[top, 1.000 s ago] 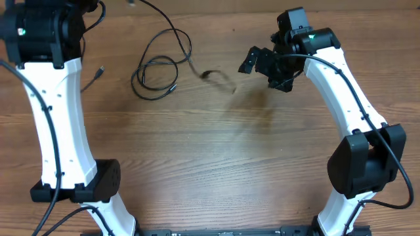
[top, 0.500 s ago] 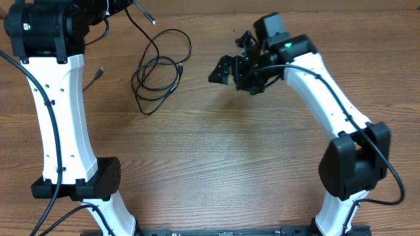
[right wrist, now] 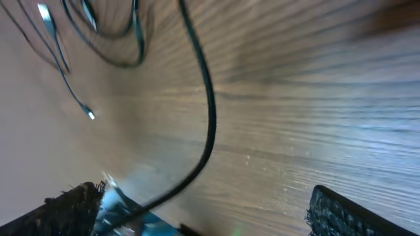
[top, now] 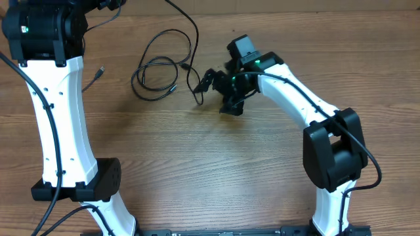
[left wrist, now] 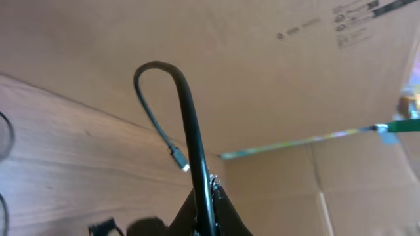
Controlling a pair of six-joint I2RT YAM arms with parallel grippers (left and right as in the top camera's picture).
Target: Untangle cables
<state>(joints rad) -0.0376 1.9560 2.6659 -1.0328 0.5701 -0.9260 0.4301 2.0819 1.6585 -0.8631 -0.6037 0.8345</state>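
Overhead view: the cables [top: 157, 61] lie as a loose coil on the wooden tabletop [top: 197, 170], toward the far left between the two arms. One lifted cord [top: 196, 33] climbs from that coil to the top edge.
Left side: the left gripper [left wrist: 207, 203] is pressed together on the lifted cord. The cord arches above it and ends in a small plug [left wrist: 181, 161] hanging before a cardboard wall [left wrist: 275, 78].
Right side: the right gripper [top: 218, 92] is spread wide, low over the wood and just right of the coil. Its wrist view shows a cord, probably the same one, passing between the jaws; it seems to touch neither finger.
Step in hand (judged): closing on that strand so that the two arms can draw it clear of the rest.
Risk, dragging: if the strand threads through the coil, pulling would haul the whole bundle along or cinch a loop tight.
Risk, double catch: other strands lie near the open jaws, so closing slightly off line could trap two cords.
Risk, slip: the cord is thin and smooth, and tension from the right could pull it out of the left pinch.
Risk, scrape: the fingers hang close to the tabletop, so going lower could jam them on the wood.
Risk, stray end: a loose plug end [top: 100, 71] lies beside the left arm and could snag there.
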